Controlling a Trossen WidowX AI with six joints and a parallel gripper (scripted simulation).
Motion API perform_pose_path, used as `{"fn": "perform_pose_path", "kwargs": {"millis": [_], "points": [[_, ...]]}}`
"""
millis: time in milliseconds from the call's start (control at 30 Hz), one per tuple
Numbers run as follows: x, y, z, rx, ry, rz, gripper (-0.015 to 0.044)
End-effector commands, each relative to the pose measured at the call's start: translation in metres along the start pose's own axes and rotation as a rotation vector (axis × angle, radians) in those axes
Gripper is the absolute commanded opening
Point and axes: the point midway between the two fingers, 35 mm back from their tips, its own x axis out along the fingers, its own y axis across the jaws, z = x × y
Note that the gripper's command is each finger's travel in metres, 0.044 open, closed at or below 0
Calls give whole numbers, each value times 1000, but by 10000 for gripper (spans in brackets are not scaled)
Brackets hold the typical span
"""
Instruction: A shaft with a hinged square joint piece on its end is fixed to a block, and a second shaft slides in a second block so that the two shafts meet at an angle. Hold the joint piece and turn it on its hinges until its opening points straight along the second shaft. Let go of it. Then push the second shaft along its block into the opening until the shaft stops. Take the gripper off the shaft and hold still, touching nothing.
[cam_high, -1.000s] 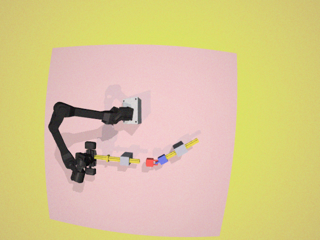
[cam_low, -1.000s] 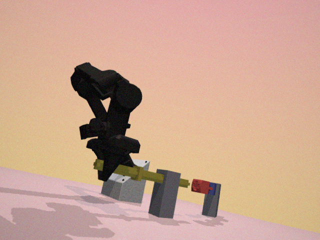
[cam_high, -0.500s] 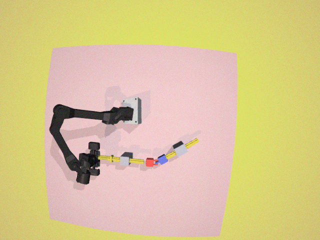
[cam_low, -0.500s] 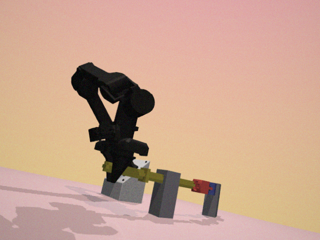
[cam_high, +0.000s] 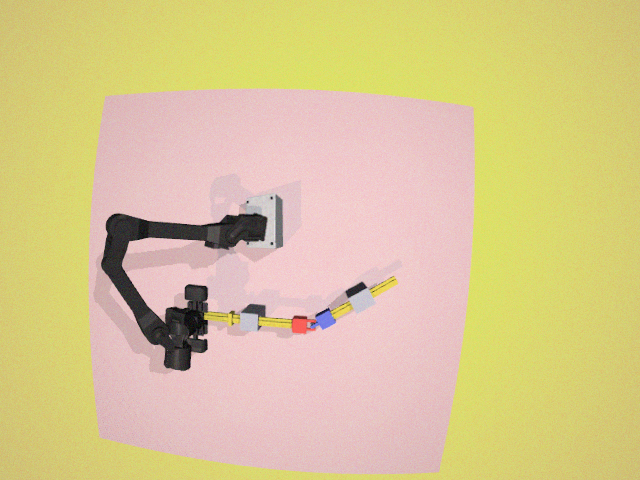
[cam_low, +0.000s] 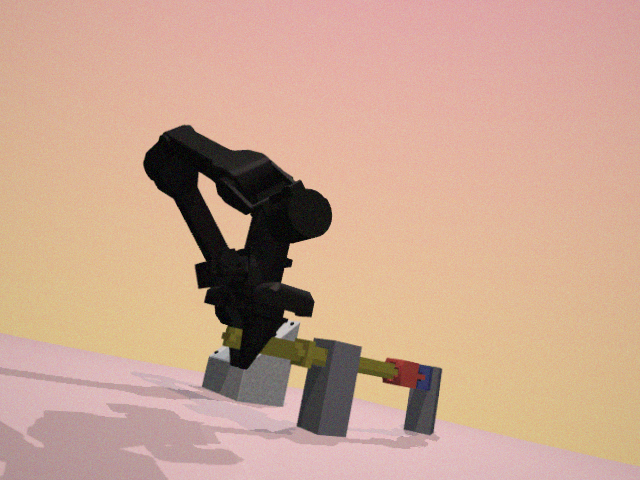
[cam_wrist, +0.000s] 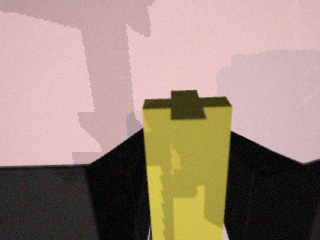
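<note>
From its grey base block (cam_high: 272, 219) near the middle of the pink tabletop (cam_high: 310, 155), the black arm (cam_high: 124, 279) reaches toward the left edge, folds at the elbow and doubles back down, so the wrist sits low and the gripper (cam_high: 201, 317) points toward the right edge. Its fingers are pinched on the tail end of the yellow sliding shaft (cam_high: 219, 317); in the wrist view that shaft (cam_wrist: 187, 170) fills the space between the dark fingers and runs away from the camera. In the exterior view the gripper (cam_low: 248, 356) hangs steeply, its tip closed over the shaft (cam_low: 289, 350) just in front of the base block. The shaft passes through its grey guide block (cam_high: 250, 320) and its far end meets the red joint piece (cam_high: 300, 324), which touches the blue piece (cam_high: 325, 318) on the fixed shaft (cam_high: 385, 285). That fixed shaft climbs through a second grey block (cam_high: 361, 301) toward the right edge, the whole line lying below the table's centre
</note>
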Motion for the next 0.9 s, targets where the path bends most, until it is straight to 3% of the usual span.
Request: {"fn": "perform_pose_path", "kwargs": {"millis": [0,867], "points": [[1,0,-7,-1,6,0,0],[0,0,-27,1,-1,0,0]]}}
